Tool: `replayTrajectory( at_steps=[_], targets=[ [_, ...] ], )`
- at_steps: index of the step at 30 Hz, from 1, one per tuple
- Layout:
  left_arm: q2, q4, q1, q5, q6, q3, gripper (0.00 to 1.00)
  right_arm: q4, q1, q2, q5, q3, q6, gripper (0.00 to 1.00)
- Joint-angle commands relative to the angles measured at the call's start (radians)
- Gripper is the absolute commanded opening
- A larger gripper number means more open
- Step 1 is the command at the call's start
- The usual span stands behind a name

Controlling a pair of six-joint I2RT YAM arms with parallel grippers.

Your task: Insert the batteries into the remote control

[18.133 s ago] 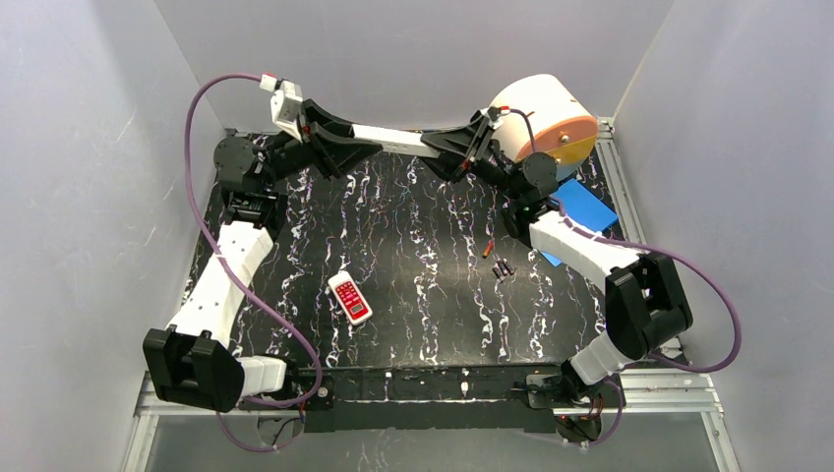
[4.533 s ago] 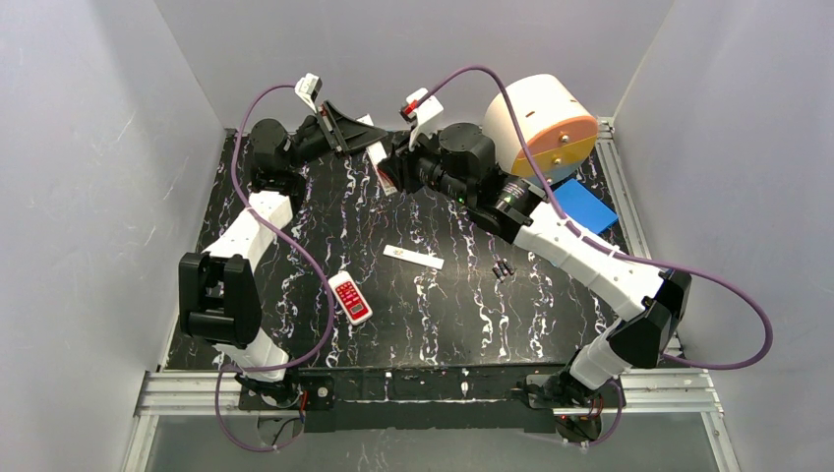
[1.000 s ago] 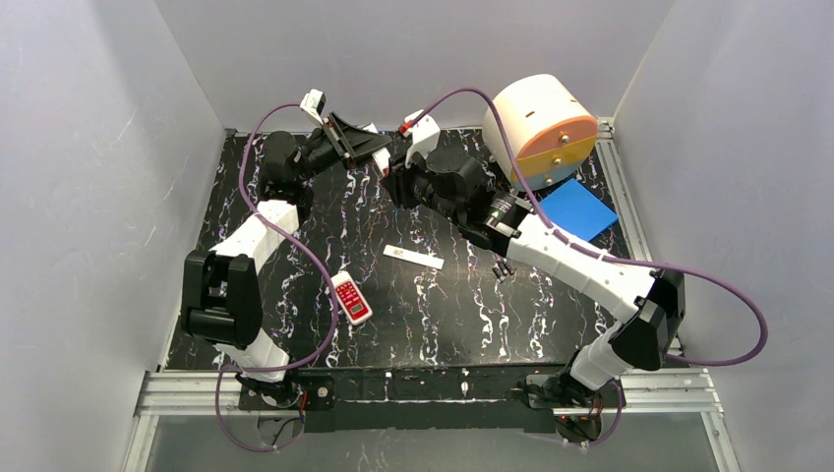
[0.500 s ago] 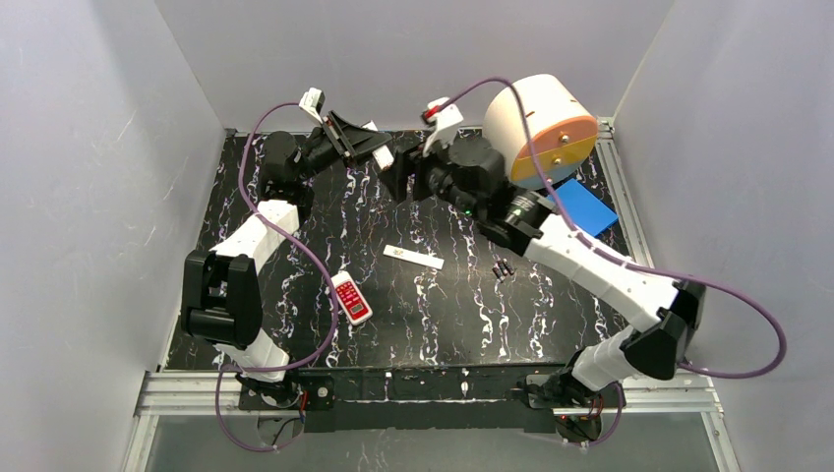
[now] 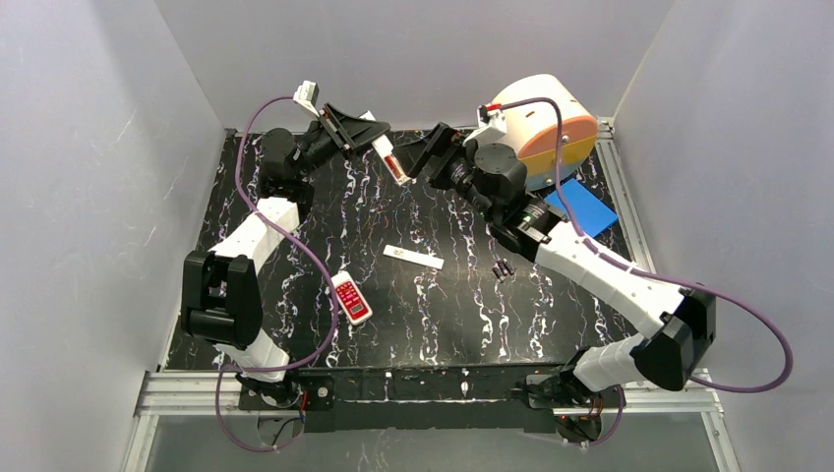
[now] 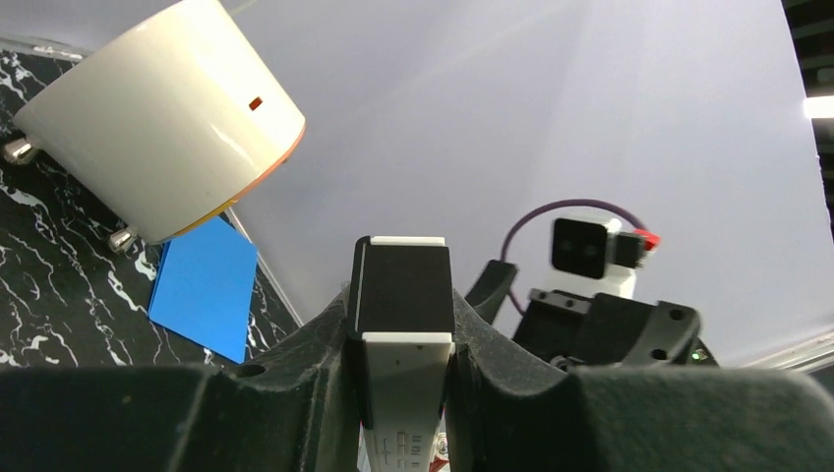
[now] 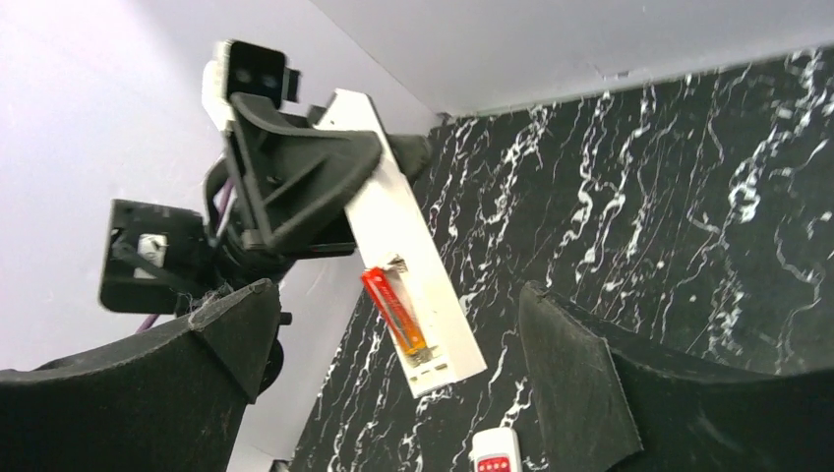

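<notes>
The left hand is clenched on the upper end of the remote control. It holds the bar clear of the surface, with the free end slanting down and away from its fingers. The grip sits high on the bar, apparently so that the battery bay below it stays uncovered and faces the other arm.

A red-orange battery lies lengthwise in that bay, well below the left hand's grasp. There seems to be room beside it for another cell, though this is hard to read.

The right hand is released and holds nothing. Its fingers are spread wide and point at the bay from a short way off, touching nothing.

The black batteries lie together on the surface, well behind the right hand and close beside its forearm. A loose white strip, probably the bay's cover, lies near them.

The loading looks partly done. The likely next step is for the right hand to fetch a black cell while the left hand presents the bay. A small tilt of the bar could tip the seated cell out.
</notes>
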Motion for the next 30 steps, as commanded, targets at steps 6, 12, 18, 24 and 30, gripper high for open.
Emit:
replayTrajectory(
  at_steps=[6,12,18,24,30],
  targets=[
    [-0.029,0.052,-0.008,-0.021,0.011,0.066,0.00,0.161,-0.071,0.010,-0.087,-0.093,0.361,0.99],
    [-0.033,0.052,-0.009,-0.010,0.019,0.067,0.00,0.257,-0.082,0.059,-0.165,-0.097,0.454,0.99],
    [-0.042,0.053,-0.010,-0.005,0.033,0.056,0.00,0.269,-0.082,0.097,-0.214,-0.086,0.499,0.99],
    [-0.044,0.064,-0.010,0.005,0.040,0.053,0.00,0.249,-0.082,0.134,-0.266,-0.045,0.491,0.98],
    [-0.054,0.076,-0.010,0.032,0.059,0.042,0.00,0.254,-0.081,0.159,-0.277,-0.022,0.490,0.88]
  ],
)
